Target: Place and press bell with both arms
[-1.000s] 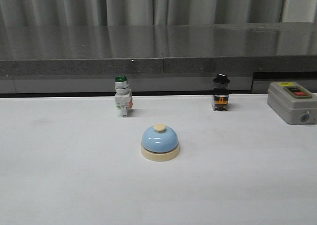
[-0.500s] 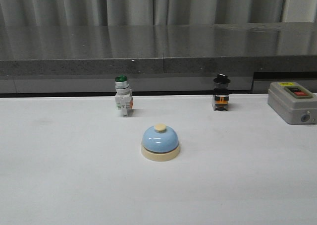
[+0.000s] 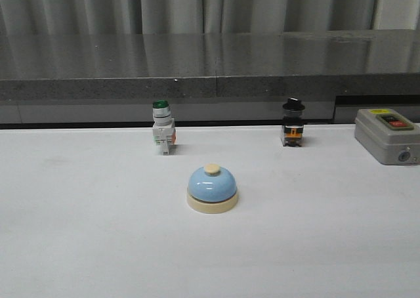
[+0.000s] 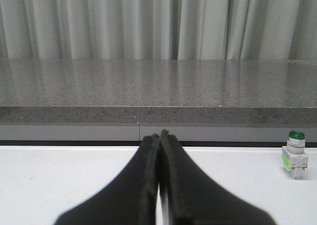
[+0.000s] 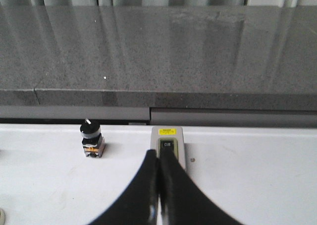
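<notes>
A: Bell (image 3: 212, 188) upright on the white table (image 3: 79, 245); nothing touching it; no arm in the front view.

B: Other things placed from the bell: green-capped switch (image 3: 163, 134) behind it and a little to the left; black-knobbed switch (image 3: 293, 131) behind it to the right; grey box (image 3: 387, 135) well off to the right; all apart from the bell.

A: Left claw (image 4: 159, 136) pressed fully together, empty; right claw (image 5: 158, 155) likewise fully together, empty; both back from the bell, which shows in neither wrist view, save perhaps a cream sliver at the edge of the right one; cannot tell.

B: So, by judgement, barely begun; first an approach to the bell.

A: Best done by spreading one claw before coming down; gripping low, around the cream base rather than the glossy dome, likely slippery; keeping clear of the button on top so no early ring.

B: Then setting it flat; pressing straight down on the button with the other claw kept together, centred, so no tipping or sliding; risk of confusing the two switches behind with the target; worth avoiding.
</notes>
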Tool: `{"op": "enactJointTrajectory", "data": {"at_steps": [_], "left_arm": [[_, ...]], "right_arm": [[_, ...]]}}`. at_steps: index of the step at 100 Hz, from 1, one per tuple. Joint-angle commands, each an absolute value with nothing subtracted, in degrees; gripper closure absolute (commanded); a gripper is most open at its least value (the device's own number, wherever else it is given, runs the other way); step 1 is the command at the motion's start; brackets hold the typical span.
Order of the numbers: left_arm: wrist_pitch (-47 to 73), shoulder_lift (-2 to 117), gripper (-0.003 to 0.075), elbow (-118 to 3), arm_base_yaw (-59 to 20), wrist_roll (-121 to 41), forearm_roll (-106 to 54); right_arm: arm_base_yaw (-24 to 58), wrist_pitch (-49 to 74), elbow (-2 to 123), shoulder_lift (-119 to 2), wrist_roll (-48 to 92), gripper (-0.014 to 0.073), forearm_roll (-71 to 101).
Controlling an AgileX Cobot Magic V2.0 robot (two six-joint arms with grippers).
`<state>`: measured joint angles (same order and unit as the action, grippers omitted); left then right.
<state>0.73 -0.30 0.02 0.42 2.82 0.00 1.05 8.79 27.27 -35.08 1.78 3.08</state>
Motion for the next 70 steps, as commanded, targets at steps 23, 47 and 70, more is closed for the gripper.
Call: {"op": "enactJointTrajectory", "data": {"at_steps": [23,47,70], "left_arm": [[-3.9,-2.1,0.0741,0.5,0.5,3.3,-0.4],[-3.9,-2.1,0.0741,0.5,0.5,3.3,-0.4],[-3.9,-2.1,0.0741,0.5,0.5,3.3,-0.4]], "right_arm": [[7.1,15.8,40.8,-52.7,1.8,0.0654,2.5],[15.7,18.0,47.8,-64.3,1.8,0.0654,2.5],[22.3,24.1,56.3,-73.7,1.8,0.0654,2.5]]}}
